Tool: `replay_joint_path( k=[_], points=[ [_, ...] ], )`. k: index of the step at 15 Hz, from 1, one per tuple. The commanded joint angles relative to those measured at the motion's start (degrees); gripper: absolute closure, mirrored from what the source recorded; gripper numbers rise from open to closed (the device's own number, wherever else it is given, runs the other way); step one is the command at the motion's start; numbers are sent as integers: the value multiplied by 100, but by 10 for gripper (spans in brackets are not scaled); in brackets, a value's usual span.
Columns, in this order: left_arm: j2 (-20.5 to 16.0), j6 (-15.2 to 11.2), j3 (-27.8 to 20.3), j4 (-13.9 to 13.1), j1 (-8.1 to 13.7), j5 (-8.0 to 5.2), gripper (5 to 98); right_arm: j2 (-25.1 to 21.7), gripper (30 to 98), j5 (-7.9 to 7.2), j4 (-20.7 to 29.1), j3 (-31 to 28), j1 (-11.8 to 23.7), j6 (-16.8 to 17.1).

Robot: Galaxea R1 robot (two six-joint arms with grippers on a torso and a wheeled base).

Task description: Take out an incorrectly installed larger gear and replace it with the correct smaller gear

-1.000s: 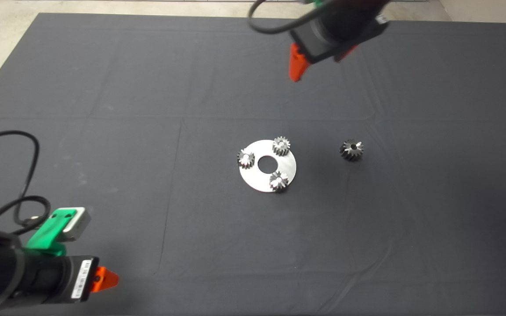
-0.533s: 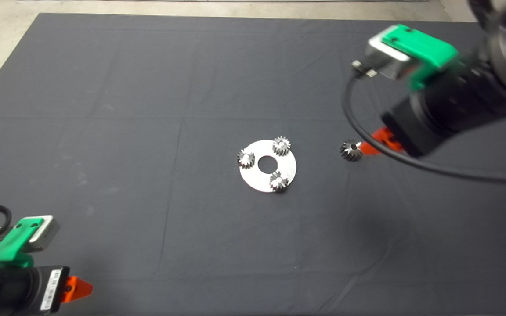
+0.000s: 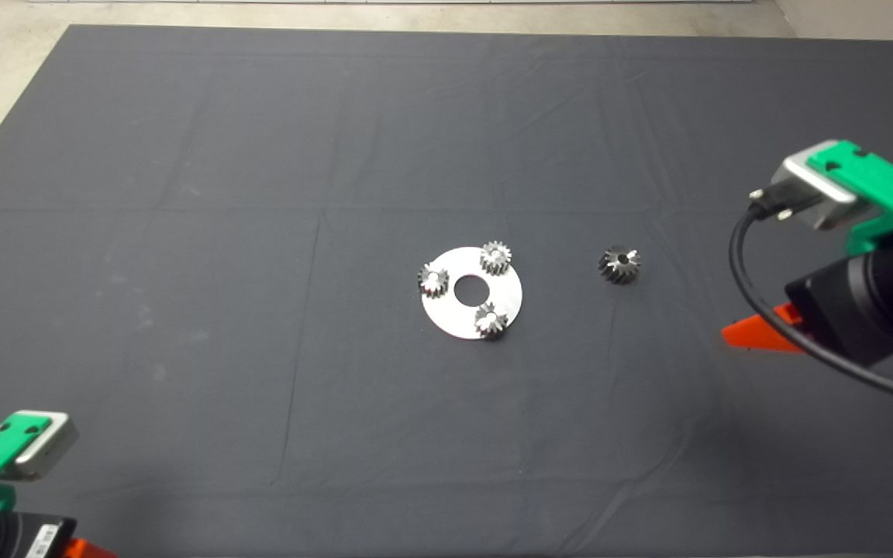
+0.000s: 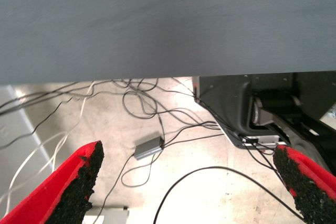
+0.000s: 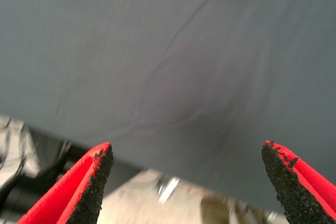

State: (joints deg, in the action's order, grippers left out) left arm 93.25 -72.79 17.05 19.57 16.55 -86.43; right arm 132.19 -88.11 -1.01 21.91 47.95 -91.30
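Head view, my stock as I read it from the remote station:

- Dark mat (image 3: 183, 232) covering the table.
- Round silver plate (image 3: 458, 318) with a centre hole, lying flat near the middle of the mat.
- Three small straight-toothed gears seated on the plate around the hole: one at the left rim (image 3: 432, 280), one at the far rim (image 3: 496, 257), and one at the near rim, which I log as the smaller gear (image 3: 491, 320), though I cannot tell the three apart.
- Larger gear (image 3: 619, 265), dark with slanted teeth, resting on the mat to the right of the plate, apart from it and from both arms.
- Right gripper (image 3: 756, 337) at the right edge, high over the mat, well clear of the larger gear. Its wrist view shows the red fingers (image 5: 89, 182) spread wide with nothing between them, above the mat's near edge.
- Left gripper (image 4: 184, 182) at the lower left corner, off the work. Its fingers (image 4: 79, 177) also stand wide apart and empty, with floor cables (image 4: 142, 103) and a small grey box (image 4: 148, 147) beyond.
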Motion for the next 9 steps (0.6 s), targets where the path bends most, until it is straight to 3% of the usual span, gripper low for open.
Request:
replay_joint_path(
  k=[1, 6, 9],
  points=[
    [-169, 11, -116, -127, 59, -5, 197, -92, 541, -426, 119, -133, -567, -370],
    [-337, 46, -107, -146, 59, -14, 197, -66, 541, -444, 110, -250, -637, -757],
    [-390, 195, -107, -146, 59, -14, 197, -48, 541, -435, 106, -232, -638, -819]
  ],
)
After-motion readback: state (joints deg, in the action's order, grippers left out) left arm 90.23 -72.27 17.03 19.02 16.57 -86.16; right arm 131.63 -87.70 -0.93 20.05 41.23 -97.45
